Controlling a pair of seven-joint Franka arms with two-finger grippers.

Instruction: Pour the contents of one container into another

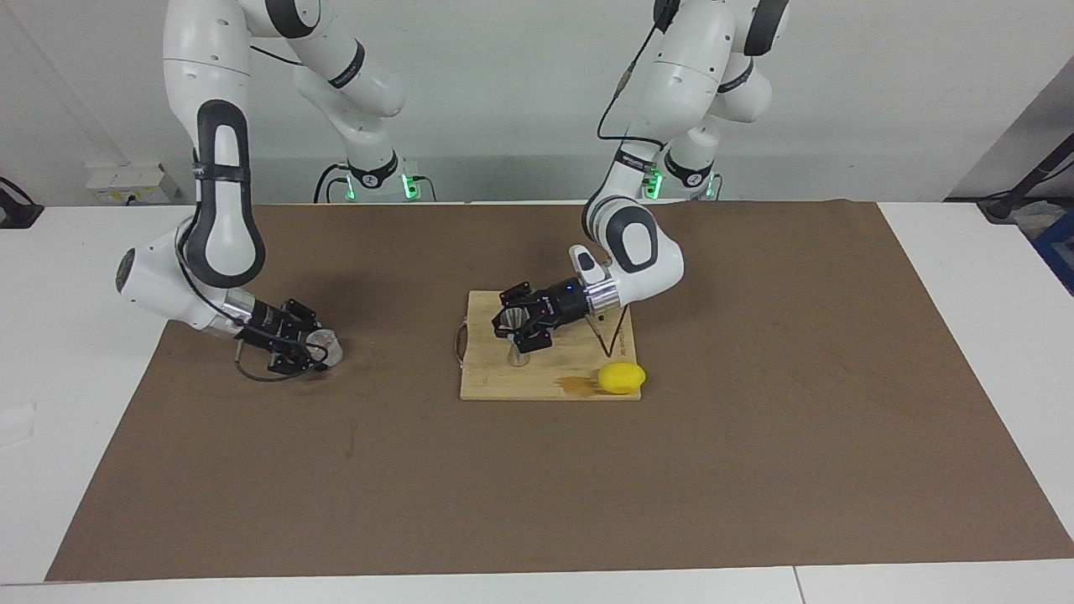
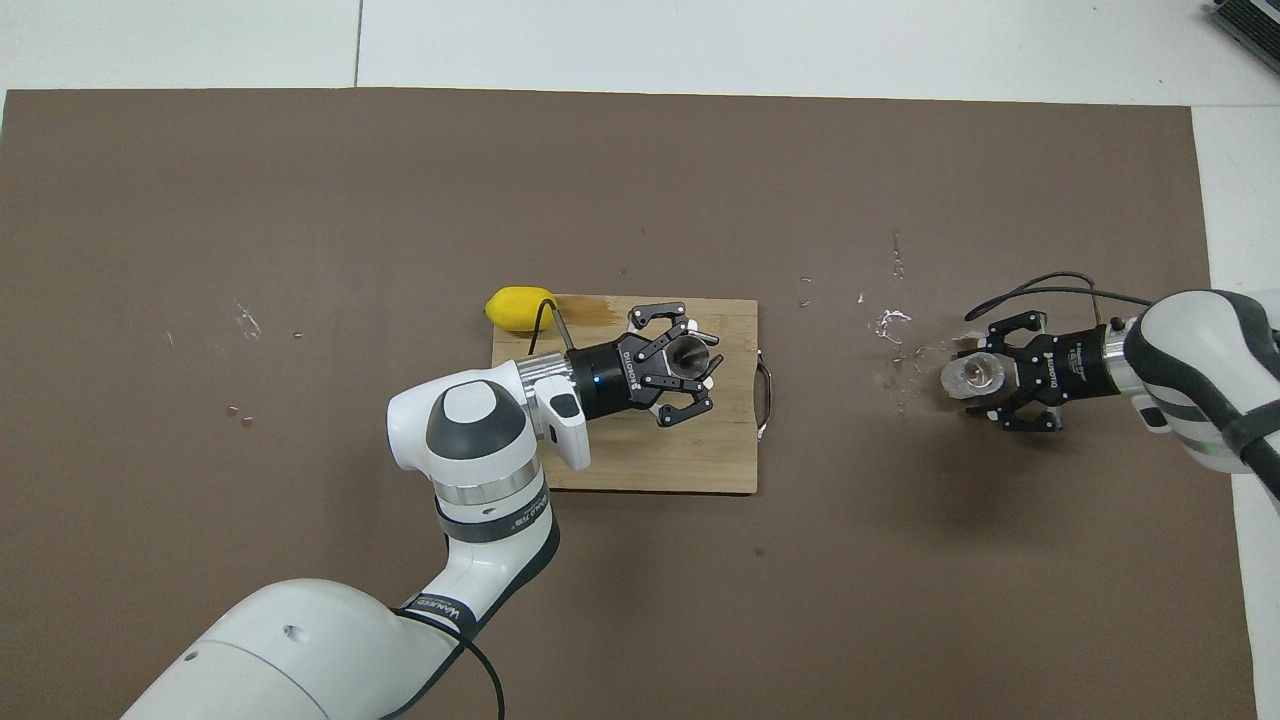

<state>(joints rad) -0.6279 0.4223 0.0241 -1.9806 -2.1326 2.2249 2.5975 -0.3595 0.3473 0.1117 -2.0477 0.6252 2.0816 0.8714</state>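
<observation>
A small metal cup (image 1: 520,356) (image 2: 686,351) stands upright with its foot at the wooden cutting board (image 1: 503,382) (image 2: 700,462). My left gripper (image 1: 514,324) (image 2: 692,358) is shut on the cup's upper part, reaching in sideways over the board. A clear glass (image 1: 329,346) (image 2: 966,374) sits on the brown mat toward the right arm's end of the table. My right gripper (image 1: 314,349) (image 2: 978,376) is low over the mat, partly open around the glass from the side.
A yellow lemon (image 1: 621,377) (image 2: 519,307) lies at the board's corner, next to a wet stain. White flecks (image 2: 888,321) are scattered on the mat between board and glass. A black cable (image 2: 1050,284) loops by the right gripper.
</observation>
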